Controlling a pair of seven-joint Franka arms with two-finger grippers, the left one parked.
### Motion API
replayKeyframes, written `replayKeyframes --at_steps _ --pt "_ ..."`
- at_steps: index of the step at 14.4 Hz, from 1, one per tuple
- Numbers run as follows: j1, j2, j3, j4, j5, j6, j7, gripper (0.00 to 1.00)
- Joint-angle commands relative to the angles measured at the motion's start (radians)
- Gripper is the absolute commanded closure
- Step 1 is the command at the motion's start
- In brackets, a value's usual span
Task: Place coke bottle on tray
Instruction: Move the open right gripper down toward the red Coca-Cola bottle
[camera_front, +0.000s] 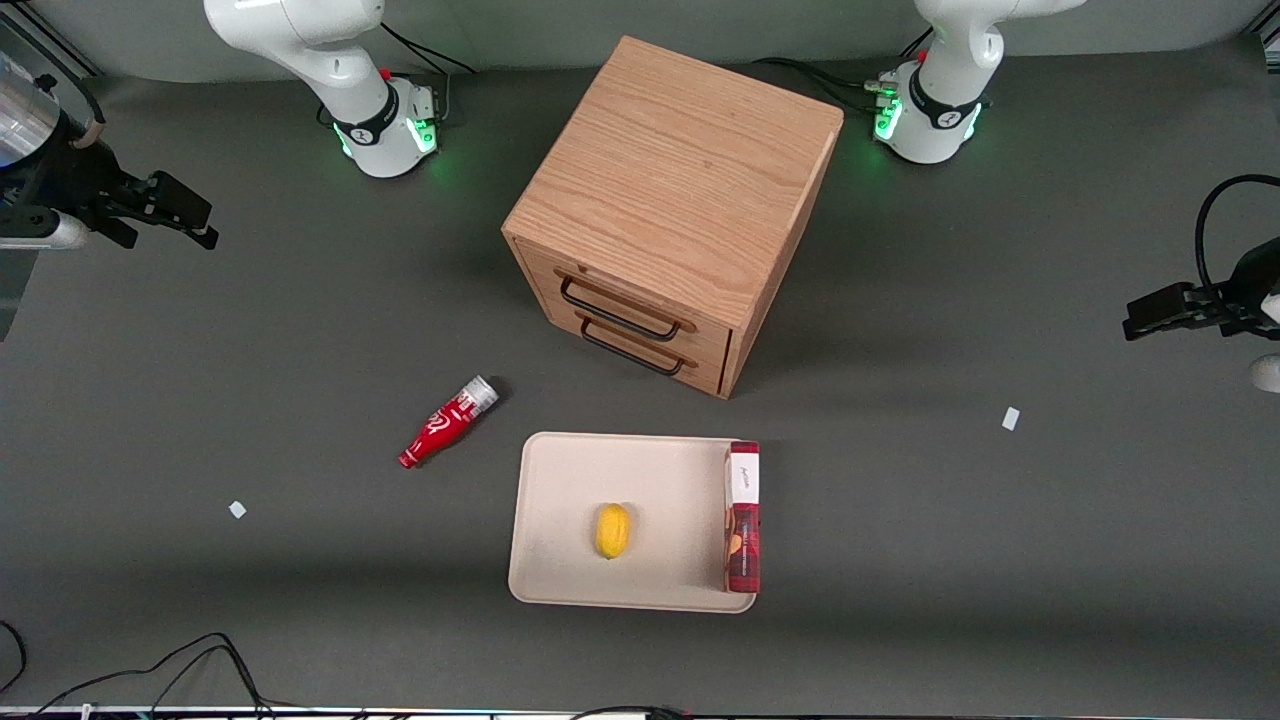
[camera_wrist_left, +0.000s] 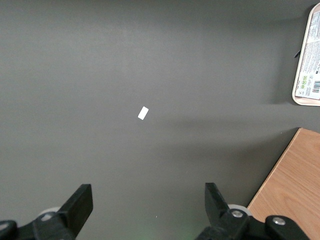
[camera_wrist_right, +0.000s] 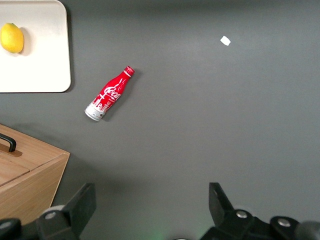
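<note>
The coke bottle lies on its side on the grey table, beside the tray and apart from it, toward the working arm's end; it also shows in the right wrist view, red with white script and a silver end. The cream tray lies in front of the wooden cabinet, nearer the front camera; one corner of it shows in the right wrist view. My right gripper hangs high at the working arm's end of the table, far from the bottle. Its fingers stand wide apart and hold nothing.
A lemon and a red-and-white box lie on the tray. The wooden drawer cabinet with two black handles stands mid-table. Small white scraps lie on the table. Cables run along the front edge.
</note>
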Motion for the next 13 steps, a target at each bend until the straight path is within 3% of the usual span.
replayKeyframes --at_steps 1,6,10,13 --pt "0.005 0.015 0.001 0.028 -0.009 -0.019 -0.009 0.0" --pt "0.014 0.075 0.016 0.057 0.0 -0.01 0.062 0.0" --pt "0.019 0.206 0.1 0.112 0.025 0.034 0.332 0.0" --pt "0.019 0.294 0.156 0.099 0.023 0.15 0.509 0.0"
